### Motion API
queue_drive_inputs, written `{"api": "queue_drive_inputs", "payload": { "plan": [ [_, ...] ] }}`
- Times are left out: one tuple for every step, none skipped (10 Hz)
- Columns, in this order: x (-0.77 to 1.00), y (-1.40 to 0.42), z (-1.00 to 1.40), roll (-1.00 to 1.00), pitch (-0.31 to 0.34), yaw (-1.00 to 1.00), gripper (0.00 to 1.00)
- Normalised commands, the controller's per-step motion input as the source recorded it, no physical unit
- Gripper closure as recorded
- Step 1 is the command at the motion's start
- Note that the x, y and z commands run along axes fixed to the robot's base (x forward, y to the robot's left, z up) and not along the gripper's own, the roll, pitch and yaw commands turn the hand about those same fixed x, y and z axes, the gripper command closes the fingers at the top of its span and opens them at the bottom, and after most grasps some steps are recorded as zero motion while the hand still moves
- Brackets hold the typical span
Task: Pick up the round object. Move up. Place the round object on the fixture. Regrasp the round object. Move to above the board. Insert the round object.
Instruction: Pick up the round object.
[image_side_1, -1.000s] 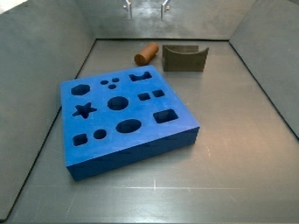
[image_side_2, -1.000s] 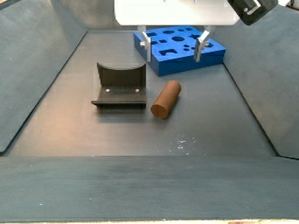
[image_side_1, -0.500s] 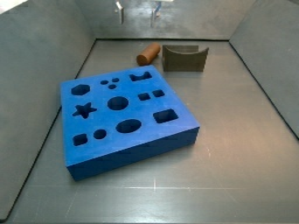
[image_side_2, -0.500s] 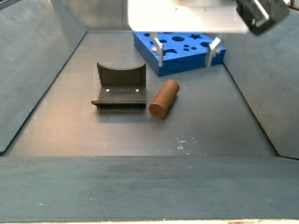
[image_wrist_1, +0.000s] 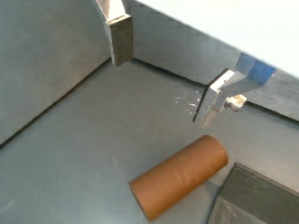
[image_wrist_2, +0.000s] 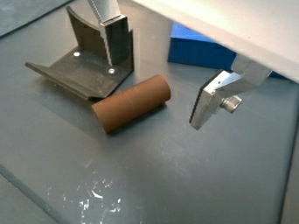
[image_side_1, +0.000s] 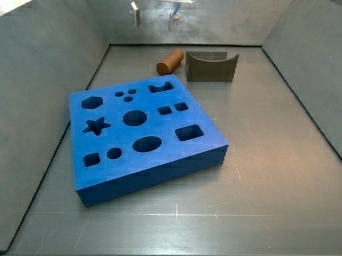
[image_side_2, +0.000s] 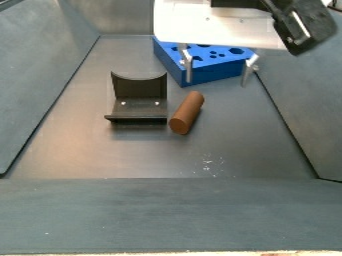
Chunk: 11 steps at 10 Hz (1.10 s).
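The round object is a short brown-orange peg lying on its side on the grey floor (image_side_2: 187, 112), just beside the fixture (image_side_2: 134, 98), a dark block with a curved notch. Both wrist views show the round object (image_wrist_1: 177, 178) (image_wrist_2: 131, 102) below the fingers, not between them. My gripper (image_side_2: 218, 72) hangs open above the floor, beside the round object, on its side away from the board (image_side_2: 207, 55), with nothing held. Its fingers (image_wrist_2: 114, 39) are spread wide. The blue board (image_side_1: 140, 130) with shaped cutouts lies flat. In a side view the gripper (image_side_1: 155, 11) is high at the back wall.
Grey walls (image_side_1: 60, 60) slope up around the floor on all sides. The fixture (image_wrist_2: 76, 70) stands close to one finger in a wrist view. A corner of the board (image_wrist_2: 201, 48) shows behind the peg. Scratches mark the floor (image_side_2: 207, 165).
The open gripper has come down and shifted sideways away from the peg. The peg has moved slightly toward the fixture; the fixture and board have not moved.
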Motion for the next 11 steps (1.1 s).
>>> {"api": "queue_drive_inputs", "payload": {
  "plan": [
    [0.02, 0.00, -0.01, 0.00, 0.000, 0.00, 0.00],
    [0.10, -0.05, -0.02, 0.00, 0.000, -0.01, 0.00],
    [0.12, -0.07, 0.00, 0.01, 0.051, -0.03, 0.00],
    [0.00, 0.00, 0.00, 0.00, -0.014, 0.00, 0.00],
    [0.00, -0.02, -0.07, 0.00, -0.094, 0.00, 0.00],
    [0.03, -0.27, -0.33, 0.00, -0.020, 0.00, 0.00],
    [0.32, -0.28, -0.51, 0.00, 0.000, -0.11, 0.00],
    [0.67, -0.17, -0.55, -0.04, 0.000, -0.34, 0.00],
    [0.66, 0.00, -0.45, -0.16, 0.260, -0.25, 0.00],
    [0.22, 0.00, -0.17, -0.16, 0.157, -0.05, 0.00],
    [0.08, 0.01, 0.00, 0.00, 0.100, 0.00, 0.00]
  ]
}}
